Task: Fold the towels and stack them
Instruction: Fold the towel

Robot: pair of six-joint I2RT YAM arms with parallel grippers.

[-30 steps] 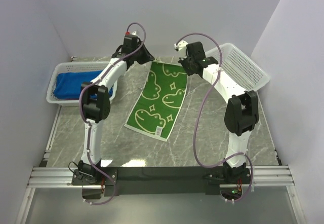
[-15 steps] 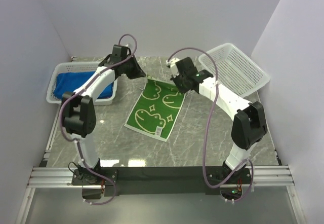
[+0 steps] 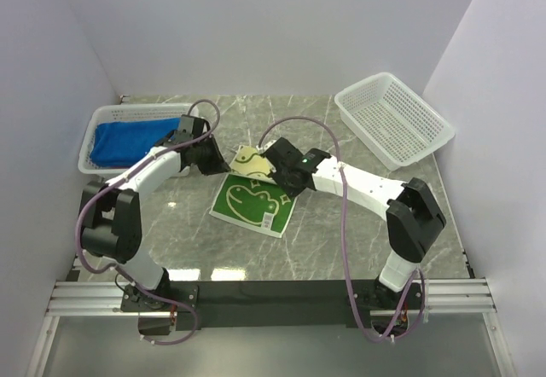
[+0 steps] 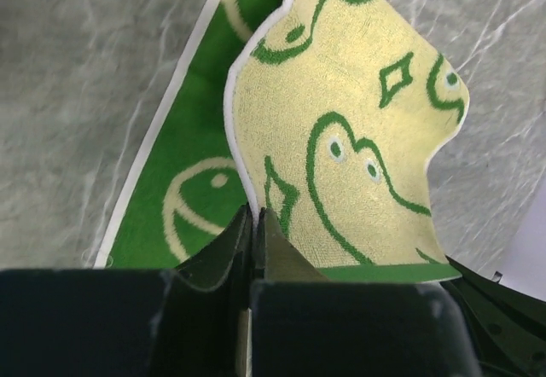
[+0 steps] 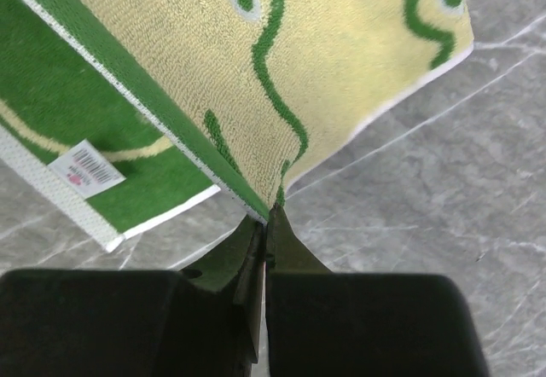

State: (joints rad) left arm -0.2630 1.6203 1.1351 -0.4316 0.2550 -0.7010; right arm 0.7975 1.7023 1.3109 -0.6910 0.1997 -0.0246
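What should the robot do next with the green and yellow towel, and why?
Probably carry the towel's lifted edge on toward the near edge with the white label and lay it down there. The left gripper and right gripper each have their jaws shut on a corner, the yellow side is turned up, and the green half below lies uncovered, so the fold looks only half done.

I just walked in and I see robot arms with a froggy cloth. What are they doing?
Two robot arms are folding a towel. The left arm's jaws and the right arm's jaws are each shut on a corner of its far end. That end is lifted and turned over, yellow side up, above the green half lying flat on the table. The fold is not yet laid down. Blue towels sit in the white basket on the left.
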